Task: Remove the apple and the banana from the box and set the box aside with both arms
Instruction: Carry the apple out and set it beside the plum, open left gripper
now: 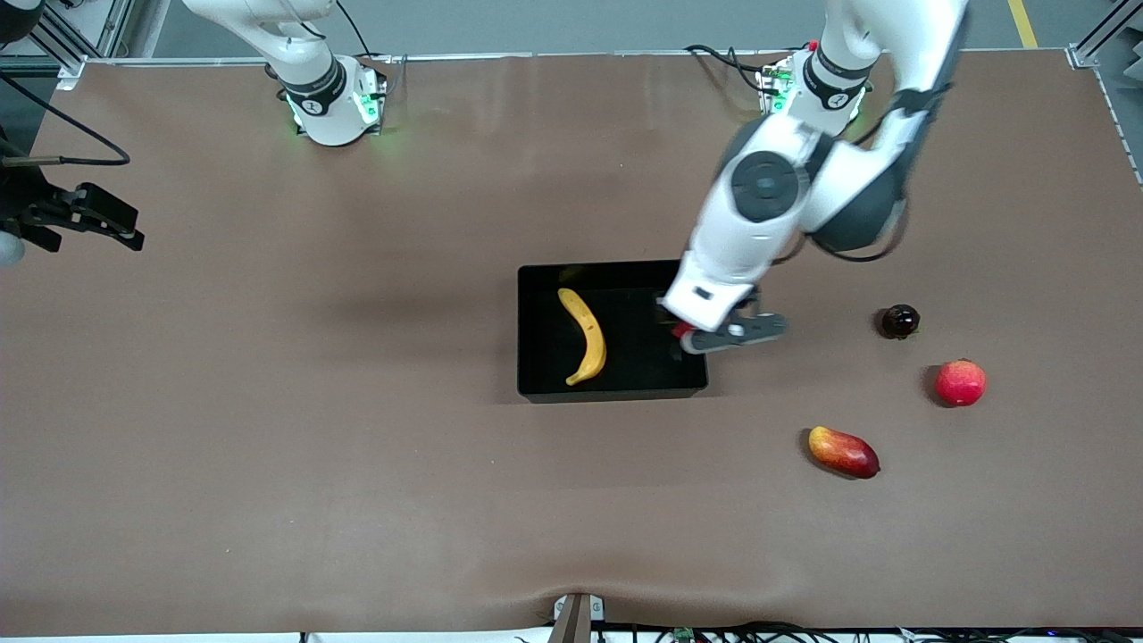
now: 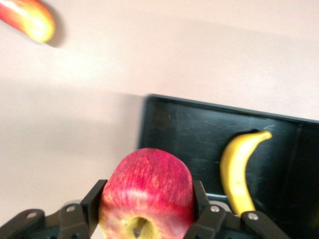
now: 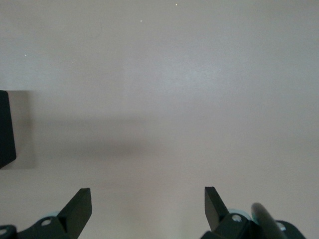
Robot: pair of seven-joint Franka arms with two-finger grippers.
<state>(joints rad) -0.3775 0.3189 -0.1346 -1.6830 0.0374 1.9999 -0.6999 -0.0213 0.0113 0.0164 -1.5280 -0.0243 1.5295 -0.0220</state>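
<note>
From the high camera across the table, the left gripper (image 1: 714, 335) is hanging over the wall of the box (image 1: 536, 357) at the left arm's end, with only a sliver of the apple (image 1: 682, 331) showing red beneath the wrist. The banana (image 1: 584, 336) is lying alone on the black floor of the box. Three other fruits are sitting on the table toward the left arm's end: a dark round one (image 1: 899, 321), a pink-red round one (image 1: 960, 382) and a mango (image 1: 843, 451) nearest the camera. The right gripper (image 1: 98, 219) is waiting over bare table at the right arm's end. In the left wrist view, the fingers (image 2: 94, 201) are clamping the apple (image 2: 147, 194) on both flanks, above the box corner (image 2: 164, 129) and beside the banana (image 2: 239, 172). The smooth, round fruit could slip and drop back into the box if the arm swings quickly. In the right wrist view, the right gripper (image 3: 148, 209) is holding its fingers wide apart over empty table, gripping nothing.
</note>
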